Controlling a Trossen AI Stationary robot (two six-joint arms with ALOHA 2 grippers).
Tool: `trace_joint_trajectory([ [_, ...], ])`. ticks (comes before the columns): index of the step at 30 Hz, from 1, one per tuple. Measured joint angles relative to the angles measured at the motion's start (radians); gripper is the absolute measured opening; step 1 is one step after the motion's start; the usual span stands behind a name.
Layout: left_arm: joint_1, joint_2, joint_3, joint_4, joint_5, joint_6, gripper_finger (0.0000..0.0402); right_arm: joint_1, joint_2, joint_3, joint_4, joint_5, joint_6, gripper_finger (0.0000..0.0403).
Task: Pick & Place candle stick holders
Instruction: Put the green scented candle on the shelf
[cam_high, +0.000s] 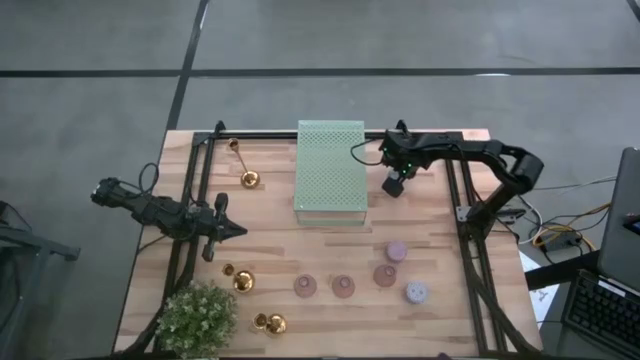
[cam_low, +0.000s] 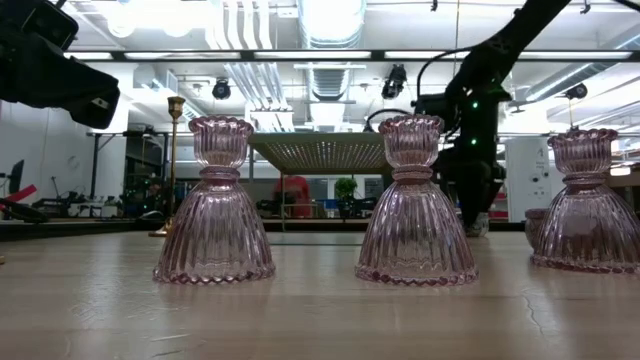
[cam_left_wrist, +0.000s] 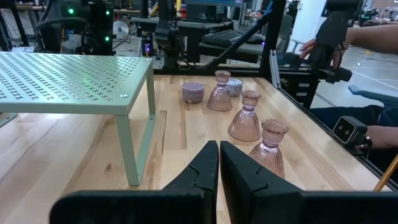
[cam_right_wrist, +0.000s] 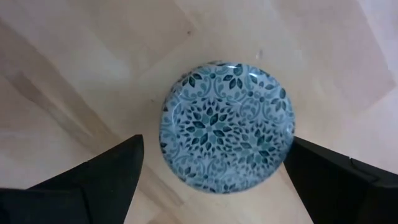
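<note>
**Right gripper open over a patterned holder beside the green block**

Right gripper (cam_high: 394, 186) sits at the far right part of the table (cam_high: 270, 240), just beside the right edge of the pale green perforated block (cam_high: 330, 170). Its fingers (cam_right_wrist: 93, 177) stand wide apart, one on each side of a round blue-patterned holder (cam_right_wrist: 225, 124) seen top-down on the wood (not touching it, gap visible only on the left side). In the high view that holder is hidden under the gripper.

Left gripper (cam_high: 222, 230) hangs over the left-middle of the table, pointing toward the centre, fingers (cam_left_wrist: 202, 168) pressed together, nothing between them.

Where the rest of the holders are:
- Three pinkish glass holders in a row near the front edge: (cam_high: 305, 286), (cam_high: 343, 286), (cam_high: 385, 275). All upright, apart from each other; the low view shows them close up.
- Lavender holder (cam_high: 397, 250) just behind the right end of that row; grey-blue one (cam_high: 416, 292) to its front right.
- Gold holders: one at far left beside the block (cam_high: 248, 176), lying tilted with stem toward the back corner; one at front left (cam_high: 241, 280); one nearer the front edge (cam_high: 272, 323), both look tipped over (hard to be sure).

Bushy potted plant (cam_high: 197, 318) at the front left corner, just beside the two front gold holders.

A person's hand (cam_left_wrist: 306, 47) shows past the table's right side in the left wrist view.
</note>
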Motion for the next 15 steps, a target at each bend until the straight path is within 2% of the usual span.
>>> trace_joint_trajectory([
  [10,0.0,0.0,0.0,0.0,0.0,0.0,0.0021,0.0,0.034,0.007,0.019,0.0,-0.023,0.0367],
  [15,0.0,0.0,0.0,0.0,0.0,0.0,0.0021,0.0,0.033,0.007,0.026,0.0,-0.026,0.0345],
])
